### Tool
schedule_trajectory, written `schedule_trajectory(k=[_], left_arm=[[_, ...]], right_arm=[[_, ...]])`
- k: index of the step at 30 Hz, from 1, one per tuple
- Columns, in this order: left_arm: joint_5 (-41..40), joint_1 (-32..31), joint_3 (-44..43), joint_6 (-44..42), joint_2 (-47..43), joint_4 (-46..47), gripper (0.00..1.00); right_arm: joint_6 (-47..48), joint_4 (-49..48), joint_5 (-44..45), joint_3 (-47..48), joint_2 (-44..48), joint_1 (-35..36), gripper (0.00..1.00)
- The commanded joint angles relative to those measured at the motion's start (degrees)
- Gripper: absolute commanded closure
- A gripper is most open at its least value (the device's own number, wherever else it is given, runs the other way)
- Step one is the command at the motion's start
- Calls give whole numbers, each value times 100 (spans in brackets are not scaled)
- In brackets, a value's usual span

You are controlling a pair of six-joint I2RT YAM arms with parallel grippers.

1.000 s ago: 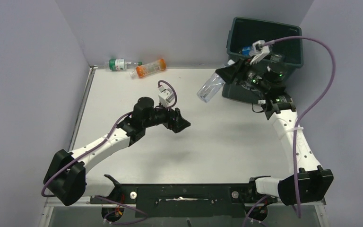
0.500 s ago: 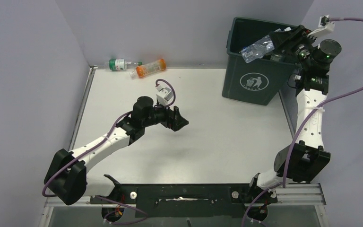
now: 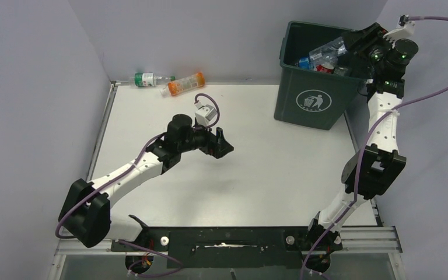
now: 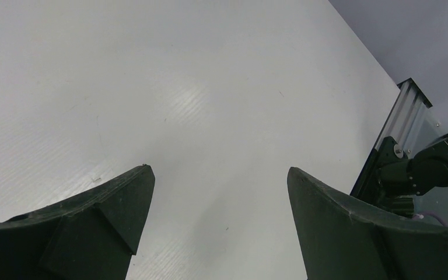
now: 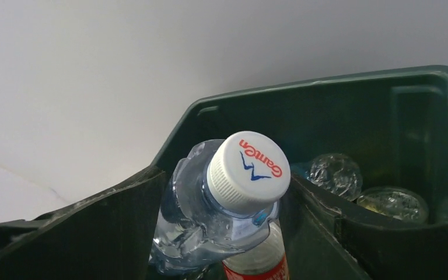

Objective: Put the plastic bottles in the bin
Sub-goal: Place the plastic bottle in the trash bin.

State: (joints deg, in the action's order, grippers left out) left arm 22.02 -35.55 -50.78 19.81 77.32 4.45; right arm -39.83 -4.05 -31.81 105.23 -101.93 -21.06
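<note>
Dark green bin [image 3: 291, 111]; orange bottle [image 3: 185, 83]; clear bottle [image 5: 192, 233], white cap [image 5: 249, 172]

One bin [image 3: 294, 114] stood at one o'clock, one clear bottle [image 5: 216, 210] at its mouth, others inside uncountable. At eleven o'clock lay two: a green-labelled bottle [image 3: 146, 79] and an orange bottle [image 3: 186, 83].

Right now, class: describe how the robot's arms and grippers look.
The left arm and right arm have white links between chunky black joints. The left gripper and right gripper are black, with two wedge-shaped fingers. A purple cable runs along each arm to a small white box at the wrist. Green lights glow on the right wrist.
</note>
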Motion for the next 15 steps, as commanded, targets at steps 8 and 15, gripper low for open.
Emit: schedule_trajectory(k=[8, 15], left_arm=[[-145, 48, -692, -92, 339, -78, 15], [-398, 196, -971, -8, 655, -225, 14]], right_arm=[[563, 890, 175, 1850, -963, 65, 9], [699, 662, 189, 915, -341, 190, 8]])
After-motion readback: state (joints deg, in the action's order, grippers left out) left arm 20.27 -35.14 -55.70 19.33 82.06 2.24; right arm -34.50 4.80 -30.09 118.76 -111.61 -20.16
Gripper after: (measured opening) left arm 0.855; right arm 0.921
